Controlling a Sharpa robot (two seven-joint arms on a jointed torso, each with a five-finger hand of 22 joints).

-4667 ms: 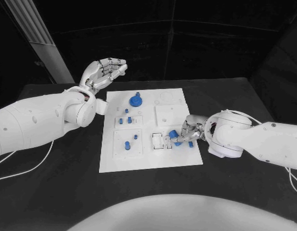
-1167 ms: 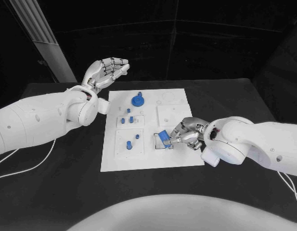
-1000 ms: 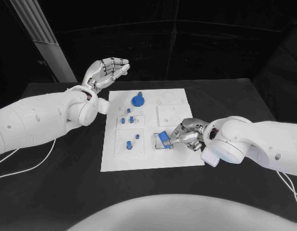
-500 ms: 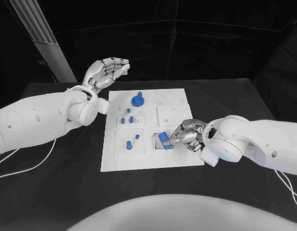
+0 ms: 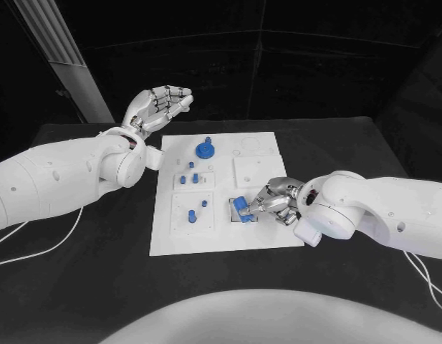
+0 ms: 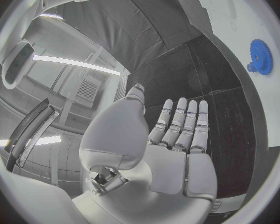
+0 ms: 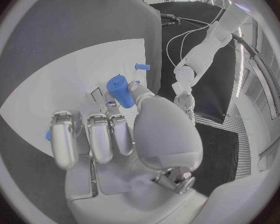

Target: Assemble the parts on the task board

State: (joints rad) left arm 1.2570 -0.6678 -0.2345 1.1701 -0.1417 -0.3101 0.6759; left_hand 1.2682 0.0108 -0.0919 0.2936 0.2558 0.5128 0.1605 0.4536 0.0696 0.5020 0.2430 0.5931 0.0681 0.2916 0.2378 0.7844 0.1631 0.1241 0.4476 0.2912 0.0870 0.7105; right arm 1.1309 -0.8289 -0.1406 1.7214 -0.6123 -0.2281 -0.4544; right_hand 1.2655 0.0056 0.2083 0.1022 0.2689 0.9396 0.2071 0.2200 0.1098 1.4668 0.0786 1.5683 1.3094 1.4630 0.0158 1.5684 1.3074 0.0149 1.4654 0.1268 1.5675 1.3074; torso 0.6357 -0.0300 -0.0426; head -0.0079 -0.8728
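Note:
The white task board (image 5: 272, 240) lies in the middle of the black table. My right hand (image 5: 274, 201) is low over the board's right side and pinches a blue part (image 5: 241, 208) against a white fixture (image 5: 229, 212) there. In the right wrist view the thumb presses this blue part (image 7: 119, 95) from the side, just above the board (image 7: 65, 89). My left hand (image 5: 157, 106) is raised off the table beyond the board's far left corner, open, with its fingers (image 6: 180, 122) straight and holding nothing.
A blue gear (image 5: 204, 150) stands at the far end of the board and also appears in the left wrist view (image 6: 260, 56). Small blue pegs (image 5: 188, 178) and another peg (image 5: 190, 215) stand in the left-hand fixtures. A grey post (image 5: 61, 57) rises at the back left.
Since 4.7 s ago my right hand has carried the blue part leftward from the board's right edge to the fixture. In the last second it only shifted slightly. The left hand has not moved.

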